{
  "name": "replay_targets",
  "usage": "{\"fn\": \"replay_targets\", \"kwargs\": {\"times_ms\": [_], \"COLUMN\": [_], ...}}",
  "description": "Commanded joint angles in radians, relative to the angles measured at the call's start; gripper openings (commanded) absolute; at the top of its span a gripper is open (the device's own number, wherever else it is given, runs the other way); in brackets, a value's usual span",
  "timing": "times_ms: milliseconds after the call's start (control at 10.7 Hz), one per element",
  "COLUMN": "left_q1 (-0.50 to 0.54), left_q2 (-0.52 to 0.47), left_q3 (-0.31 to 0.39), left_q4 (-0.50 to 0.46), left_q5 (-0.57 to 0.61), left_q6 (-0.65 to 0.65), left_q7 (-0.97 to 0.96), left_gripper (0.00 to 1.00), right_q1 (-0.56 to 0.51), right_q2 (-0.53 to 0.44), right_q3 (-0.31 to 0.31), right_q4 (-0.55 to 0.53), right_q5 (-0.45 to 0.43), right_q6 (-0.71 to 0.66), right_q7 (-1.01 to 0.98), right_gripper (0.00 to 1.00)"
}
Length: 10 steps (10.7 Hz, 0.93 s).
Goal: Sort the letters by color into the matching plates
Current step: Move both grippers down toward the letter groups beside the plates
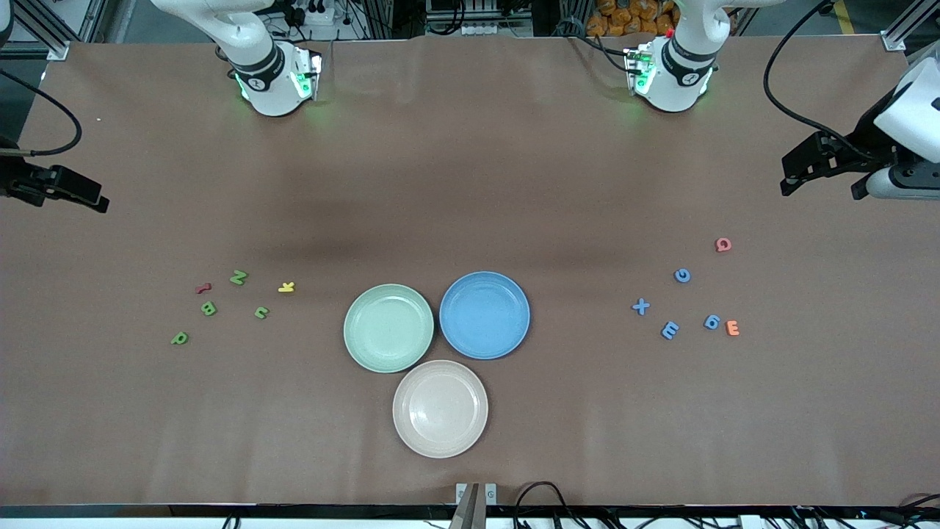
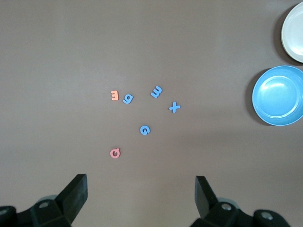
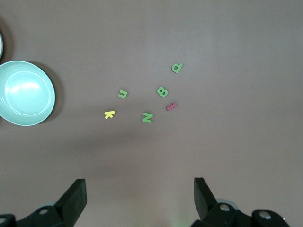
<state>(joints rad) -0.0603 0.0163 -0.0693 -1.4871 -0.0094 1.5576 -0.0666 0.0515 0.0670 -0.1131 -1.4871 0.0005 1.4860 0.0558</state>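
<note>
Three empty plates sit mid-table: pale green (image 1: pixel 388 328), blue (image 1: pixel 485 315) and beige-pink (image 1: pixel 440 408). Toward the right arm's end lie several green letters (image 1: pixel 238 277), a red piece (image 1: pixel 203 288) and a yellow K (image 1: pixel 286 287); they also show in the right wrist view (image 3: pixel 147 117). Toward the left arm's end lie several blue letters (image 1: pixel 682 275), an orange E (image 1: pixel 732 328) and a pink-red Q (image 1: pixel 723 245); they show in the left wrist view too (image 2: pixel 145 129). My left gripper (image 2: pixel 141 194) hangs open and empty above the table near the Q. My right gripper (image 3: pixel 140 196) hangs open and empty above bare table near the green letters.
The brown table top (image 1: pixel 470 184) is bare between the arms' bases and the plates. Both grippers hover at the table's ends, the left (image 1: pixel 819 189) and the right (image 1: pixel 88 197). Cables lie along the table's front edge (image 1: pixel 543 494).
</note>
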Motion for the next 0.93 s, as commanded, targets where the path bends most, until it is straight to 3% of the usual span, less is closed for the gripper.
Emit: {"fn": "replay_targets", "kwargs": {"times_ms": [0, 374, 841], "left_q1": [0.01, 0.013, 0.031], "left_q2": [0.013, 0.025, 0.097], "left_q3": [-0.009, -0.003, 0.005], "left_q4": [0.03, 0.033, 0.01], "left_q5": [-0.006, -0.004, 0.008], "left_q6": [-0.021, -0.018, 0.053], "left_q7": [-0.012, -0.019, -0.099], "left_gripper": [1.0, 1.0, 1.0], "right_q1": [0.001, -0.001, -0.004], "right_q2": [0.0, 0.0, -0.001], "right_q3": [0.001, 0.003, 0.001], "right_q4": [0.004, -0.007, -0.165], "right_q5": [0.001, 0.003, 0.027], "right_q6": [-0.007, 0.016, 0.181], "right_q7": [0.004, 0.012, 0.1], "right_gripper": [1.0, 1.0, 1.0]}}
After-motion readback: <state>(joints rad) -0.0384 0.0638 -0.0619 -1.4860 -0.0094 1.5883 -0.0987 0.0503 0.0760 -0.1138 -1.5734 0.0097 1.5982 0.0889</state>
